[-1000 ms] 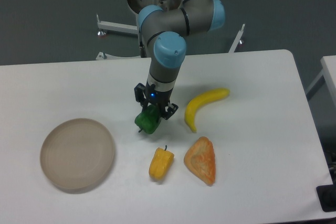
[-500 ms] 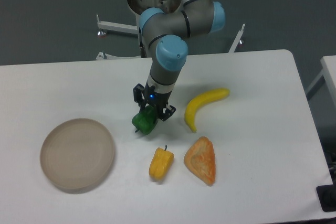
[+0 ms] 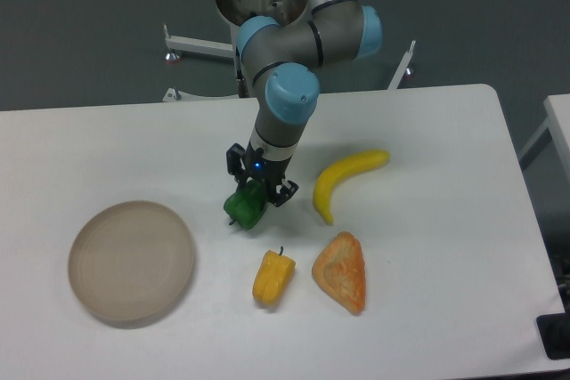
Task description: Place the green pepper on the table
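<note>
A round beige plate [image 3: 132,261] sits toward the bench's [image 3: 427,327] left edge. Near the bench's middle, the hand [image 3: 255,193] grips the green pepper [image 3: 245,207], low over or touching the surface. Placing looks nearly done; next it should let go and lift clear.

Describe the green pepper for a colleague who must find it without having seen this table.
On the white table, look below the arm, between the round beige plate and the banana. The green pepper sits in the gripper. It is dark green; the yellow pepper in front is not.
</note>
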